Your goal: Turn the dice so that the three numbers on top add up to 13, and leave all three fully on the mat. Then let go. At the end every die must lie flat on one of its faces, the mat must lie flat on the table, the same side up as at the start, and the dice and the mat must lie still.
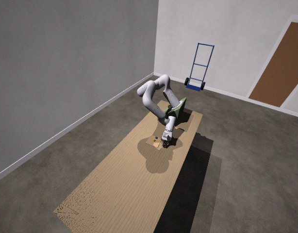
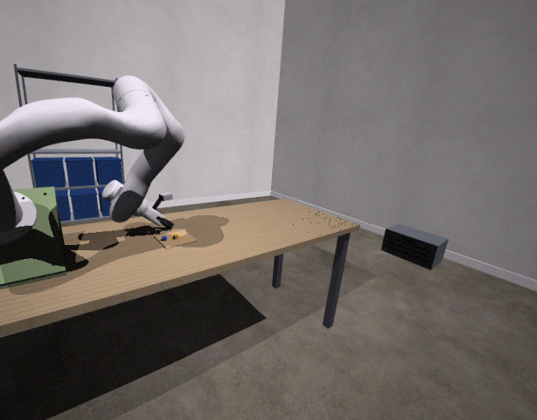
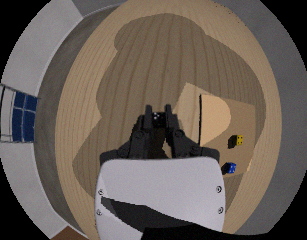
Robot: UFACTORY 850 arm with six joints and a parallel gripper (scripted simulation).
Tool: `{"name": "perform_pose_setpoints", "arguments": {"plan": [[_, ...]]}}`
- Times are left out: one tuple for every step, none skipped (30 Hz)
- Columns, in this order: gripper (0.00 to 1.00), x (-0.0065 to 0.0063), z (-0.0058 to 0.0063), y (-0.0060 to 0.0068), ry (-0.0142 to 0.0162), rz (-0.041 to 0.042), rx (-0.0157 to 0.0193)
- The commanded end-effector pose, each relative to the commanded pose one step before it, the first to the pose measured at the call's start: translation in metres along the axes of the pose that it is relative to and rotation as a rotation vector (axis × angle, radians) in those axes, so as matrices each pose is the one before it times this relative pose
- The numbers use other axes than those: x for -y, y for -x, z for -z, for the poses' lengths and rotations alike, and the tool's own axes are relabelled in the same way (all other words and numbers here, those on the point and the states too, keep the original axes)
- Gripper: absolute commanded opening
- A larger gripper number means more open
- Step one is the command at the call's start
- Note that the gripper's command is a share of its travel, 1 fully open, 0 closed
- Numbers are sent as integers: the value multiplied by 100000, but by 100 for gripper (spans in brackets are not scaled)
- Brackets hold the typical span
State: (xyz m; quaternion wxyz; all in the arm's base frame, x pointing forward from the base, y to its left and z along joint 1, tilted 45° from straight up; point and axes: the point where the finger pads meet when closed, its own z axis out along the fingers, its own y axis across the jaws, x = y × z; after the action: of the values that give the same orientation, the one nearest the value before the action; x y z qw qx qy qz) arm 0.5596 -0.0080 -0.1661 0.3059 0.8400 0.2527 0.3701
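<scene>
My gripper (image 1: 165,145) (image 2: 170,225) (image 3: 158,112) is shut on a black die (image 3: 158,118) with white pips, which shows between the fingertips in the wrist view. The gripper is tilted and low over the table, beside the mat (image 1: 149,142) (image 2: 188,240) (image 3: 244,116), not over it. The thin tan mat lies on the table. A yellow die (image 1: 154,140) (image 2: 175,236) (image 3: 239,140) and a blue die (image 1: 156,137) (image 2: 164,238) (image 3: 232,168) rest on the mat, apart from each other. Their top numbers are too small to read surely. The fingers partly hide the black die.
The wooden table (image 1: 124,170) (image 2: 260,234) carries the arm's green base mount (image 2: 47,234) (image 1: 181,106) at one end. The arm's shadow covers much of the mat and the table around it. A blue hand truck (image 1: 193,87) and a shelf with blue bins (image 2: 79,172) stand away from the table.
</scene>
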Motion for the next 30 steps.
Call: {"name": "perform_pose_setpoints", "arguments": {"plan": [[11, -5, 0, -88, 25, -19, -137], [11, 0, 0, 0, 0, 0, 0], [11, 0, 0, 0, 0, 0, 0], [11, 0, 0, 0, 0, 0, 0], [11, 0, 0, 0, 0, 0, 0], [11, 0, 0, 0, 0, 0, 0], [11, 0, 0, 0, 0, 0, 0], [11, 0, 0, 0, 0, 0, 0], [11, 0, 0, 0, 0, 0, 0], [11, 0, 0, 0, 0, 0, 0], [11, 0, 0, 0, 0, 0, 0], [11, 0, 0, 0, 0, 0, 0], [11, 0, 0, 0, 0, 0, 0], [11, 0, 0, 0, 0, 0, 0], [11, 0, 0, 0, 0, 0, 0], [11, 0, 0, 0, 0, 0, 0], [11, 0, 0, 0, 0, 0, 0], [11, 0, 0, 0, 0, 0, 0], [11, 0, 0, 0, 0, 0, 0], [11, 0, 0, 0, 0, 0, 0], [11, 0, 0, 0, 0, 0, 0], [11, 0, 0, 0, 0, 0, 0], [15, 0, 0, 0, 0, 0, 0], [15, 0, 0, 0, 0, 0, 0], [15, 0, 0, 0, 0, 0, 0], [19, 0, 0, 0, 0, 0, 0], [19, 0, 0, 0, 0, 0, 0], [19, 0, 0, 0, 0, 0, 0], [23, 0, 0, 0, 0, 0, 0], [23, 0, 0, 0, 0, 0, 0]]}}
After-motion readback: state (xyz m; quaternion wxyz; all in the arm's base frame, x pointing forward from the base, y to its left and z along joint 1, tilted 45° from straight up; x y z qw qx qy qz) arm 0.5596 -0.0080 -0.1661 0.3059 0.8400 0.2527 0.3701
